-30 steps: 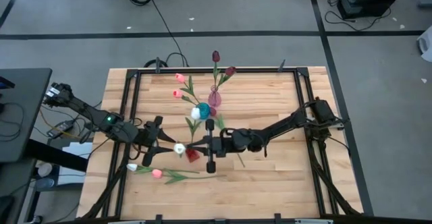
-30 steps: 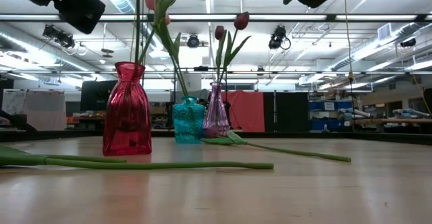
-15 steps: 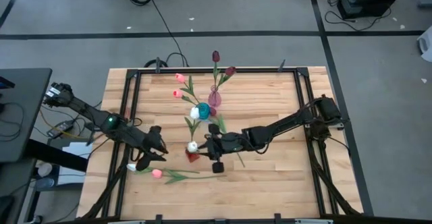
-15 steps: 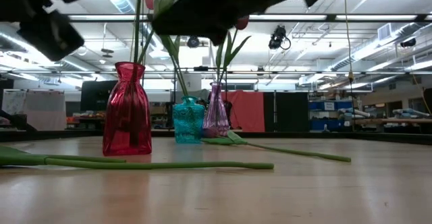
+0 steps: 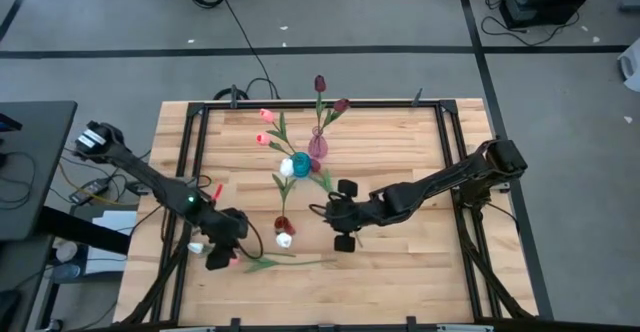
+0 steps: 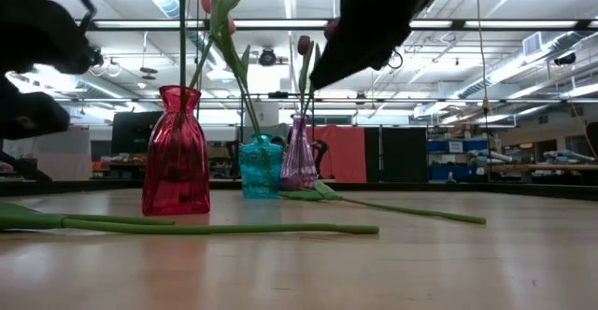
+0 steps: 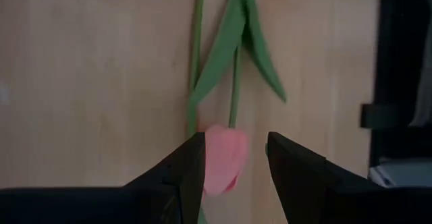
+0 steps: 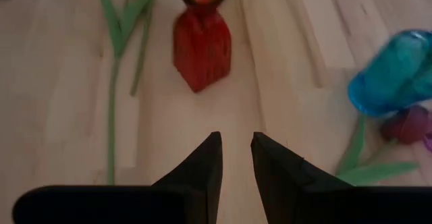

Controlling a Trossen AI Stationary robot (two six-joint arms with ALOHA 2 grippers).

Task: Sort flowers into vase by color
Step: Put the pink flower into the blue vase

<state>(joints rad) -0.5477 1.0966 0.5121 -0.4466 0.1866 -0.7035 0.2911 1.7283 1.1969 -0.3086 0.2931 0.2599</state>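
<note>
My left gripper (image 5: 222,248) hangs open near the table's near-left part. In the left wrist view its fingers stand on either side of the head of a pink tulip (image 7: 225,158) that lies on the wood; I cannot tell whether they touch it. A white tulip (image 5: 196,247) lies beside it. My right gripper (image 5: 340,228) is open and holds nothing, to the right of the red vase (image 5: 283,225). A white-headed tulip (image 5: 284,240) stands in that vase by its stem (image 6: 182,30).
The teal vase (image 5: 301,164) holds pink tulips. The purple vase (image 5: 318,147) holds maroon ones (image 5: 320,82). Another tulip's stem (image 6: 402,209) lies on the table near my right gripper. Black frame rails (image 5: 190,172) run along the table's sides.
My right gripper carried the white tulip to the red vase, left it standing there and drew back toward the table's right. My left gripper moved toward the near edge and came over the lying pink tulip's head.
</note>
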